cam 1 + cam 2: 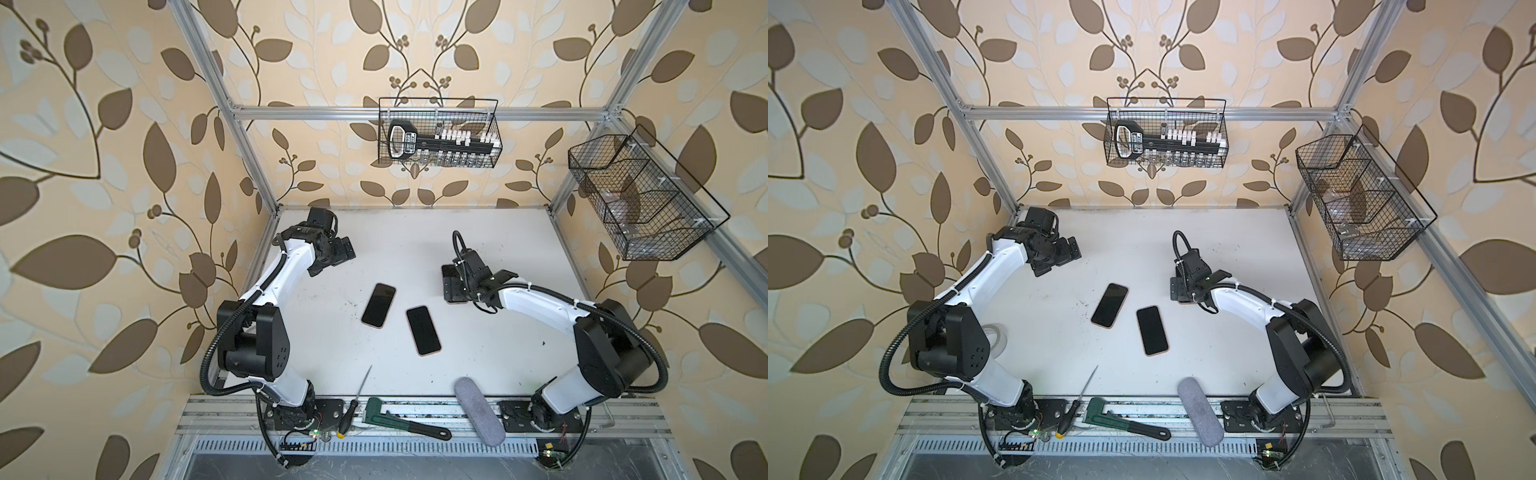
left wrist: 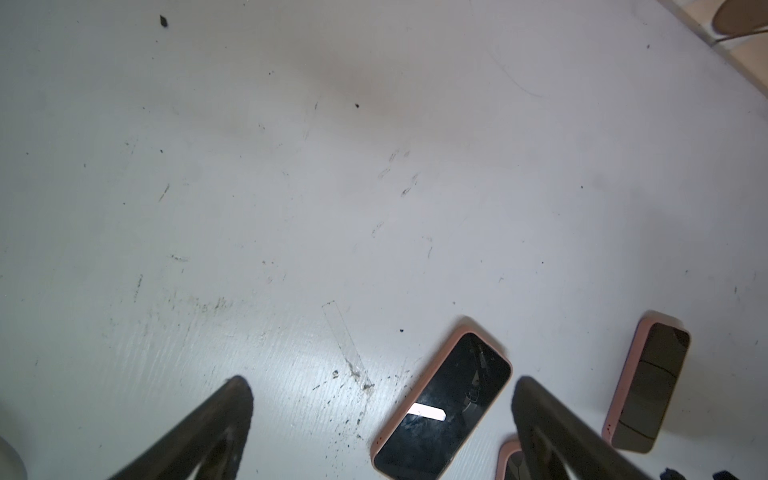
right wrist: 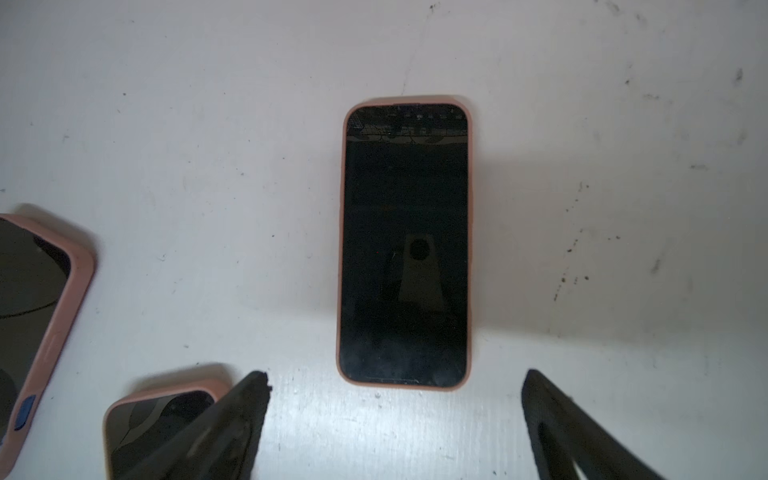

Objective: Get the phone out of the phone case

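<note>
1. Phone [image 3: 405,245], in a pink case [image 3: 403,385], lies screen-up on the table [image 1: 415,241] at 2 o'clock of centre, flat, likely so its edges can be pinched.
2. Right gripper [image 3: 395,376] hovers over it, wide and empty, seemingly lined up to grip.
3. Left gripper [image 2: 382,384] hangs wide and empty at 10 o'clock, clear of the work.
4. Two spare phones [image 1: 378,305] [image 1: 423,330] lie near centre, apart.
</note>
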Tool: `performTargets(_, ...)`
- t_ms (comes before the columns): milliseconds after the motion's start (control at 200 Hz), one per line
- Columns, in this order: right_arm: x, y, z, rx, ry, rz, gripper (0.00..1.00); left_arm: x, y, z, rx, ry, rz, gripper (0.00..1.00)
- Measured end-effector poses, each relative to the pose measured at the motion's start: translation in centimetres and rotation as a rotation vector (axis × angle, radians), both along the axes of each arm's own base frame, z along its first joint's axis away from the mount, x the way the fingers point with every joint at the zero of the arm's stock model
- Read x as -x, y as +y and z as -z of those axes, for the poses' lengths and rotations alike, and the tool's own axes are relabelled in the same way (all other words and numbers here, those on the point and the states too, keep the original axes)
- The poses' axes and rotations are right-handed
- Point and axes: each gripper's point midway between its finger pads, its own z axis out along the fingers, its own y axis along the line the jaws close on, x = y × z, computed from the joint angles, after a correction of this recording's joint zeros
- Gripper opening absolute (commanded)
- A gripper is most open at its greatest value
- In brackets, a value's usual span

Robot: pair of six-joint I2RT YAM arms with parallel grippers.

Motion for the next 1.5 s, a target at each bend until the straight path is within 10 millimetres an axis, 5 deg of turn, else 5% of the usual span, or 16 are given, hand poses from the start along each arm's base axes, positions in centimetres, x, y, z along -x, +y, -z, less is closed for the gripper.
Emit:
performTargets(295, -1.8, 1.0, 1.3, 0.016, 0.043, 0.002, 0.96, 0.7, 0.1, -3.0, 0.008, -0.079, -0.001, 0.99)
performTargets(904, -1.8, -0.6, 5.3, 0.061, 0.149, 0.026, 0.87, 0.9, 0.1, -2.6, 0.009, -0.069, -0.001, 0.99)
performTargets(1499, -3.4, -0.4, 5.3, 0.074, 0.139, 0.005, 0.81, 0.9, 0.1, -2.6, 0.011, -0.073, -0.003, 0.99)
